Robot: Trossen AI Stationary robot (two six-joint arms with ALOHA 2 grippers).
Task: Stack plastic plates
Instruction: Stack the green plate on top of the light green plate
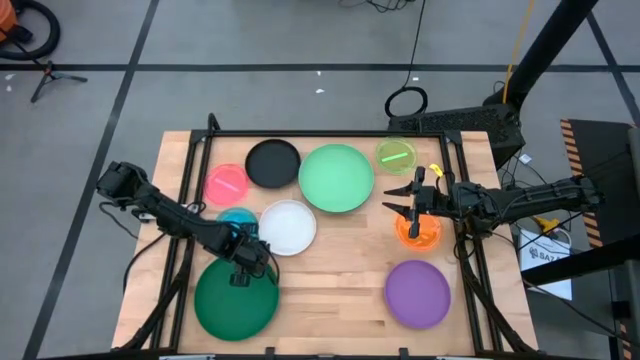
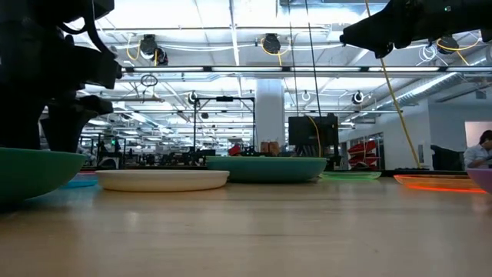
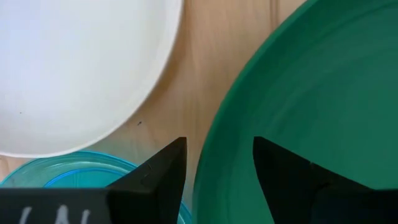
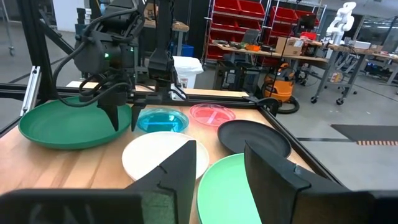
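Nine round flat plates (image 1: 337, 178) unstacked | dark green (image 1: 236, 297) largest | left hand (image 1: 240, 278) above

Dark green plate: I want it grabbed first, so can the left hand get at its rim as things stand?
Probably yes. The left hand is open right over the dark green plate rim, with nothing lying on it and the white plate set apart.

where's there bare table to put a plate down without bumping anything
The widest bare wood lies between the dark green plate and the purple plate, below the white plate. A smaller patch sits between the mint plate and the purple one. The back-left is crowded: pink, black, blue and white plates sit close together.
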